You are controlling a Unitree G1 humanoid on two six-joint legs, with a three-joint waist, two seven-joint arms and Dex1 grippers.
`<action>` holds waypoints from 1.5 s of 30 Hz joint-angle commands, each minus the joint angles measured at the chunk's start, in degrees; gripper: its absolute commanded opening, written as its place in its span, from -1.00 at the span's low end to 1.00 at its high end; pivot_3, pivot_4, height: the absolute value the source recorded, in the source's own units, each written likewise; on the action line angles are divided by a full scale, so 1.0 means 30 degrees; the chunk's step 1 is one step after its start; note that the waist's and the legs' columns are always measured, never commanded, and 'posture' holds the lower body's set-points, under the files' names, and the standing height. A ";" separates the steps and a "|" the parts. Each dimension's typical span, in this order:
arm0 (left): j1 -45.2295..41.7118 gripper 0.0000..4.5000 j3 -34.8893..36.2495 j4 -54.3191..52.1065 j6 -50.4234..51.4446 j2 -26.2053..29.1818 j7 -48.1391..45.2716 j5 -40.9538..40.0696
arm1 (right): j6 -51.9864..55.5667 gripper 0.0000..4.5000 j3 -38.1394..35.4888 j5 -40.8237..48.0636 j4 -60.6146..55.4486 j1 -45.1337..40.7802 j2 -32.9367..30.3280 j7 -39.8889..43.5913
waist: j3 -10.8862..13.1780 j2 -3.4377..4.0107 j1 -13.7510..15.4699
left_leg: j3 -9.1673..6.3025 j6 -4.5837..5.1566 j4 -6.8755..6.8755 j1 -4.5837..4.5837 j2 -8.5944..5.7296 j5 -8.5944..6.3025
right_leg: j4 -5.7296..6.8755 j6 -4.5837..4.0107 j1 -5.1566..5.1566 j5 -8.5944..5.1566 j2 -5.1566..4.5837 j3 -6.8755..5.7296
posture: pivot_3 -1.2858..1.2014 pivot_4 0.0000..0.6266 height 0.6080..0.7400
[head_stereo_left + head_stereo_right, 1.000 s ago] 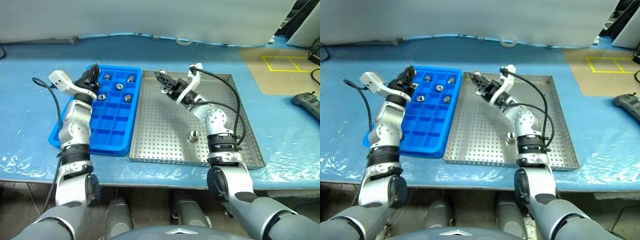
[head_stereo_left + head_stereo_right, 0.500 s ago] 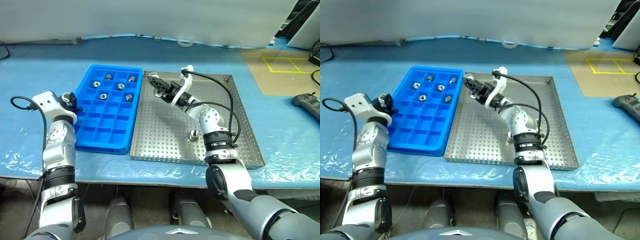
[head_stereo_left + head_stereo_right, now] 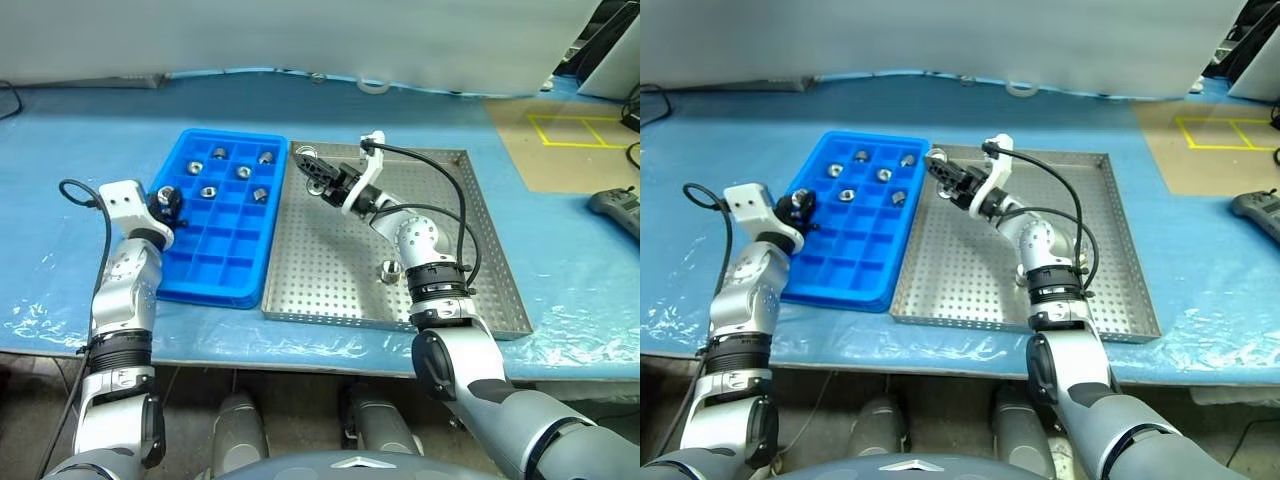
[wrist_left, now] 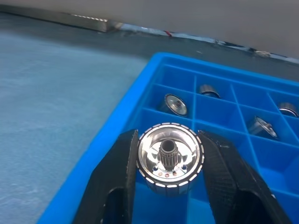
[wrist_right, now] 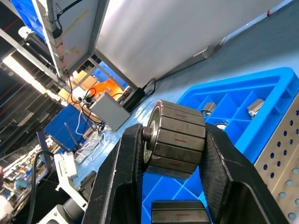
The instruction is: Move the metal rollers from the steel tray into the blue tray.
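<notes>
The blue tray (image 3: 225,262) lies left of the steel tray (image 3: 330,270) on the blue table. Several metal rollers (image 3: 243,172) sit in the blue tray's far compartments. One roller (image 3: 389,269) stands on the steel tray's perforated bottom. My left gripper (image 3: 165,200) hovers at the blue tray's left rim, shut on a shiny roller (image 4: 169,161) whose end face points at the camera. My right gripper (image 3: 310,163) is raised over the steel tray's far left corner, beside the blue tray, shut on two other rollers.
A black handheld controller (image 3: 615,205) lies at the far right of the table. A brown mat with yellow tape marks (image 3: 570,125) is at the back right. A tape roll (image 3: 370,84) rests at the table's back edge by the wall.
My left gripper has come back and down from the blue tray's far left corner to its left rim, rolling its wrist, with the roller still in it. The right arm has hardly moved.
</notes>
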 commanded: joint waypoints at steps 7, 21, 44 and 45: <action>-0.0544 0.73 0.0617 -0.0262 -0.0074 0.0204 0.0722 0.0459 | -0.0400 -0.44 -0.0192 0.0167 -0.0911 0.0005 -0.0045 -0.0075 | 0.0000 0.0000 -0.0005 | 0.0000 0.0001 0.0001 -0.0001 -0.0001 0.0000 | 0.0005 0.0001 -0.0006 0.0001 0.0000 0.0001 | -0.24 -0.52 1.00; -0.2472 0.73 -0.1408 -0.2023 -0.0143 -0.2823 -0.6151 -0.3729 | 0.0982 -0.44 0.1613 0.0318 -0.3353 0.0734 -0.0512 0.2179 | 0.0000 -0.0003 0.0103 | 0.0001 0.0016 0.0005 -0.0024 -0.0011 0.0004 | 0.0000 -0.0006 -0.0008 0.0006 -0.0006 0.0010 | -0.27 -0.52 1.00; -0.0716 0.73 0.4172 -0.4200 -0.4069 -0.0657 -0.0657 -0.3817 | -0.4237 -0.44 0.5765 -0.6046 0.3074 -0.4571 0.2397 0.1996 | 0.0002 -0.0003 0.0185 | -0.0008 -0.0037 -0.0019 -0.0032 0.0022 0.0012 | 0.0010 -0.0018 -0.0048 0.0012 0.0006 -0.0024 | -0.04 -0.52 1.00; -0.0019 0.73 0.4088 -0.5033 -0.3990 -0.0693 -0.0396 -0.3612 | -0.4301 -0.44 0.5799 -0.6033 0.3306 -0.4706 0.2614 0.2351 | 0.0003 -0.0005 0.0265 | -0.0008 -0.0035 -0.0019 -0.0040 0.0020 0.0011 | 0.0008 -0.0019 -0.0049 0.0012 0.0001 -0.0027 | -0.01 -0.52 1.00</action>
